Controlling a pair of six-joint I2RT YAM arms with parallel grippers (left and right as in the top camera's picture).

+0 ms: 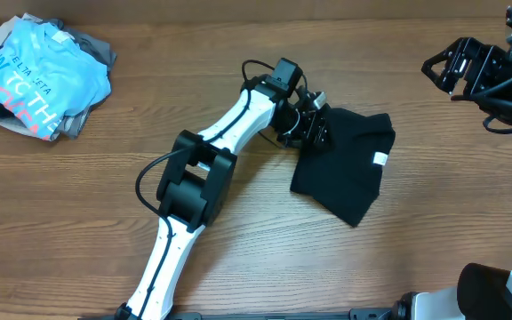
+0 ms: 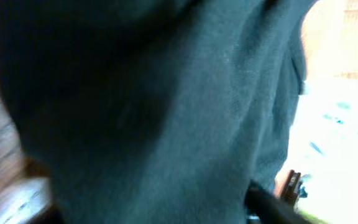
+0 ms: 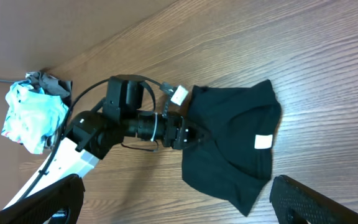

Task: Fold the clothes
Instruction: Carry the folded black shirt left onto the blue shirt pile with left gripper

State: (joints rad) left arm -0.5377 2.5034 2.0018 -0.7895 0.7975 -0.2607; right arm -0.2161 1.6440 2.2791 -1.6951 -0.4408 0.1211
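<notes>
The clothes, a black T-shirt (image 1: 349, 169), lie partly folded on the wooden table right of centre, with the white neck label (image 1: 380, 160) showing. My left gripper (image 1: 314, 124) is down at the shirt's upper left edge, its fingers in among the fabric. The left wrist view is filled with blurred dark cloth (image 2: 166, 112), with one fingertip (image 2: 272, 208) showing at the lower right, so the jaws' state is unclear. My right gripper (image 1: 456, 67) hovers at the far right, open and empty. From there it looks down on the shirt (image 3: 229, 149) and the left gripper (image 3: 194, 137).
A pile of other garments, a light blue lettered T-shirt (image 1: 43, 76) on grey ones, sits at the table's far left corner. The left arm (image 1: 194, 178) stretches diagonally from the front edge to the shirt.
</notes>
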